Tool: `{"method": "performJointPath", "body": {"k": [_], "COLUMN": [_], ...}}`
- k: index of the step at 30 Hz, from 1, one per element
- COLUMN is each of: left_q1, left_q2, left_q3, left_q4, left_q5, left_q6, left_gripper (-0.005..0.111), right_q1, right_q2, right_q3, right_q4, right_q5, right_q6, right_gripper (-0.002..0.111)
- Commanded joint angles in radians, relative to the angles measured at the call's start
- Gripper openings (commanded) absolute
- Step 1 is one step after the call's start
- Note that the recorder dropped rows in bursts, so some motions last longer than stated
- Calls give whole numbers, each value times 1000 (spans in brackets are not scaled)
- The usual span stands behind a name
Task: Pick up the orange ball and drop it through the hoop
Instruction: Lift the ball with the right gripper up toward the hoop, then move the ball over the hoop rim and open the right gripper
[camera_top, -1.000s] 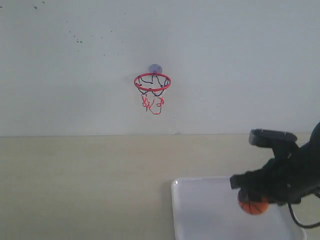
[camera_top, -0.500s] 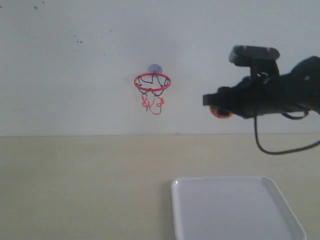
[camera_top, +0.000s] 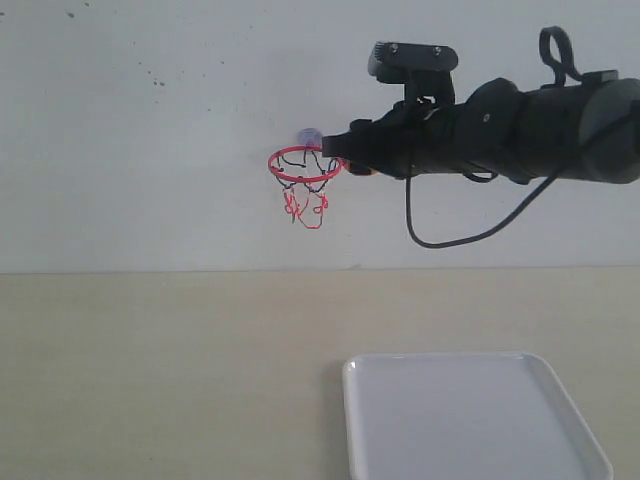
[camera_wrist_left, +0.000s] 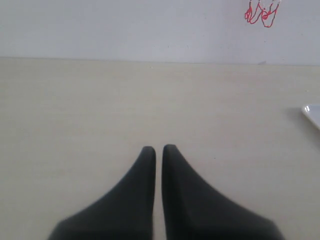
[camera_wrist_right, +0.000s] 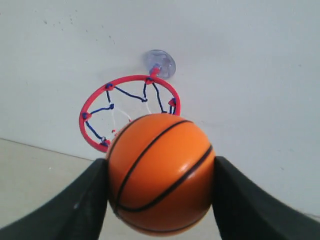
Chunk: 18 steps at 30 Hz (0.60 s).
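The orange ball (camera_wrist_right: 160, 172) with black seams is clamped between the two black fingers of my right gripper (camera_wrist_right: 160, 167). In the exterior view only an orange sliver of the ball (camera_top: 362, 171) shows under the right gripper (camera_top: 345, 160), which is held high, level with the hoop (camera_top: 304, 165) and just right of its red ring. The ring (camera_wrist_right: 125, 78) and its suction-cup mount (camera_wrist_right: 161, 62) on the wall sit just beyond the ball. My left gripper (camera_wrist_left: 158, 150) is shut and empty, low over the table; the net's red strings (camera_wrist_left: 261, 12) hang far off.
A white tray (camera_top: 470, 415) lies on the beige table at the front right, its corner (camera_wrist_left: 312, 114) showing in the left wrist view. A black cable (camera_top: 450, 238) loops below the right arm. The pale wall stands behind the hoop.
The right arm has lifted the ball from above the tray and carried it up and left, from mid-height at the right to beside the hoop's ring.
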Motion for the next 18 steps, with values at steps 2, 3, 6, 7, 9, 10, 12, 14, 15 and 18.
{"method": "performJointPath", "body": {"k": [2,3,6,7,9,10,12,14,15,18], "left_q1": [-7,-7,-7,-7,-7,-7,-7,-7,-7,-7], "left_q2": [-2,-2,-2,-2,-2,-2,-2,-2,-2,-2], "left_q3": [3,3,3,3,3,3,3,3,3,3], "left_q4": [4,4,4,4,4,4,4,4,4,4], "left_q5": [-7,-7,-7,-7,-7,-7,-7,-7,-7,-7], "left_q6": [2,2,2,2,2,2,2,2,2,2], "left_gripper": [4,4,4,4,4,4,4,4,4,4], "right_q1": [0,0,1,1,10,22,37,56,66,78], "right_q2": [44,52,68,75,77,77,77,77,77,77], "right_q3": [-93,-106,-131,-136,-146,-146,-146,-146,-146,-146], "right_q4": [2,2,2,2,2,2,2,0,0,0], "right_q5": [-23,-23,-18,-16,-35,-51,-75,-102,-117,-156], "right_q6": [13,21,23,23,25,25,17,7,0,-3], "right_gripper": [0,0,0,0,0,0,0,0,0,0]}}
